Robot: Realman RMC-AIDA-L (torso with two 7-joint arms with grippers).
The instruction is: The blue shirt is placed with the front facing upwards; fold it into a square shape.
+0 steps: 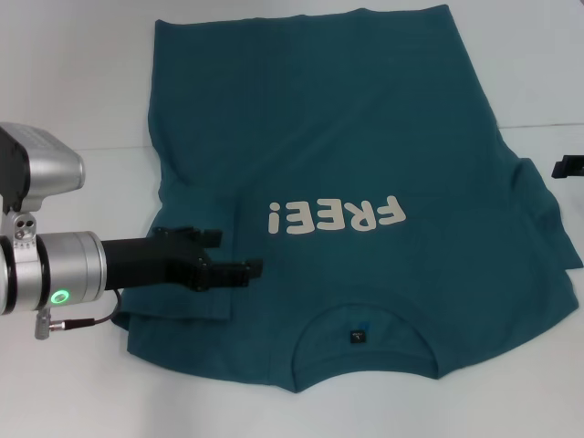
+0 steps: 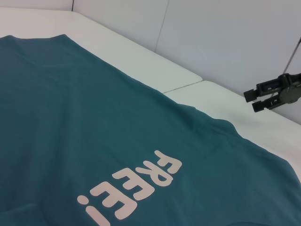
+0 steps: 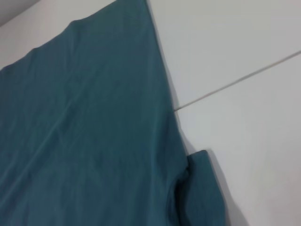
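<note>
Dark teal-blue cotton T-shirt [image 1: 365,164] flat on white bench [image 1: 73,82], print up.
Left tool [image 1: 239,255] over its folded sleeve, fingers apart; right tool [image 2: 257,100] beside it, slightly parted.

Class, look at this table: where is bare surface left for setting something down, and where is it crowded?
Bare white table lies left of the blue shirt, and again right of it, beyond the sleeve. The near-left corner is crowded: the left gripper hangs over the shirt there. The right gripper sits at the right edge.
</note>
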